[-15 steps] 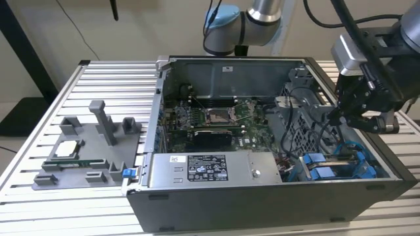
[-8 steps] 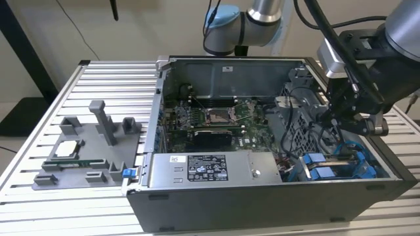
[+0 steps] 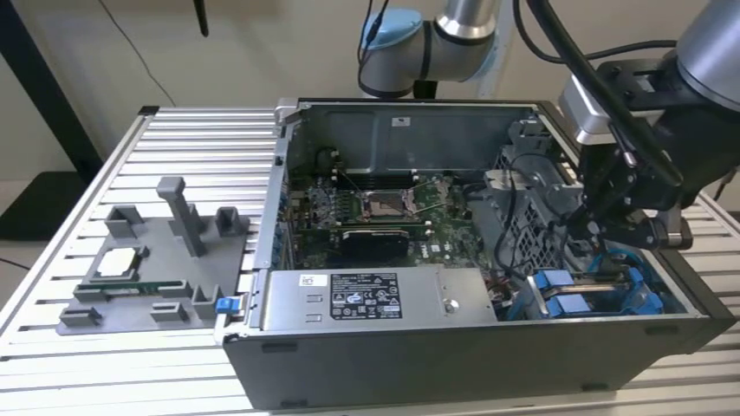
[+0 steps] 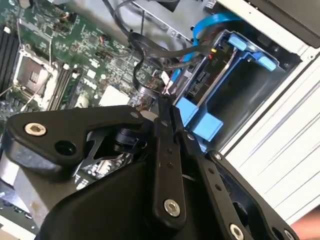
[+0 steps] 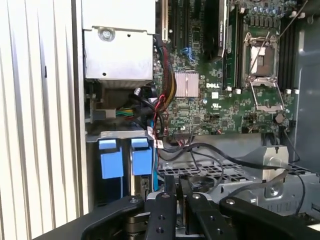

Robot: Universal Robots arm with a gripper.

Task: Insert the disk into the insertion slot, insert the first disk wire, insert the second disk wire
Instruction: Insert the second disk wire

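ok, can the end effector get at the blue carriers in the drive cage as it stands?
Probably yes: the end effector is close to the blue carriers with nothing solid between, though black cables crossing nearby could snag.

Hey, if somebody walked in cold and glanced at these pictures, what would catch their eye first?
The open computer case dominates the slatted table, with its green motherboard laid bare. At the exterior view's right, the black tool hangs over the grey drive cage. Just below it in that view sit two bright blue drive carriers.
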